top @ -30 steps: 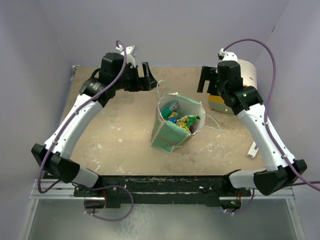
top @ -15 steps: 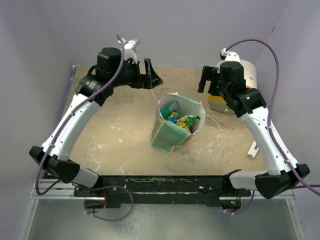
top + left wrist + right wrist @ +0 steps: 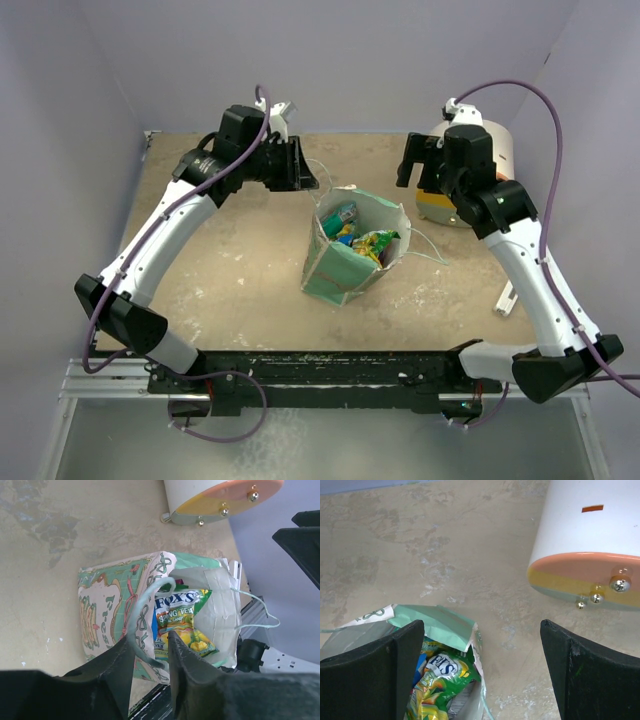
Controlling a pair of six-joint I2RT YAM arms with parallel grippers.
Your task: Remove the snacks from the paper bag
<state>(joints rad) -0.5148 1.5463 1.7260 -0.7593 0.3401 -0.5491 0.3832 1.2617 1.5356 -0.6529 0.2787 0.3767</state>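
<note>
left pincer (image 3: 149,641), mostly closed, straddled the handle (image 3: 131,617) of the bag (image 3: 100,615) at its 11 o'clock; right pincer (image 3: 479,630) gaped wide at 2 o'clock; snacks (image 3: 182,622) lay inside.

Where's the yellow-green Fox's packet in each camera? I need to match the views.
Top: Fox's packet sits in the bag's open mouth, mid-frame.
Left wrist: Fox's packet is at centre, inside the bag.
Right wrist: Fox's packet is at the bottom left, in the bag.
Shared landmark: the cylinder with the orange-and-yellow end.
</note>
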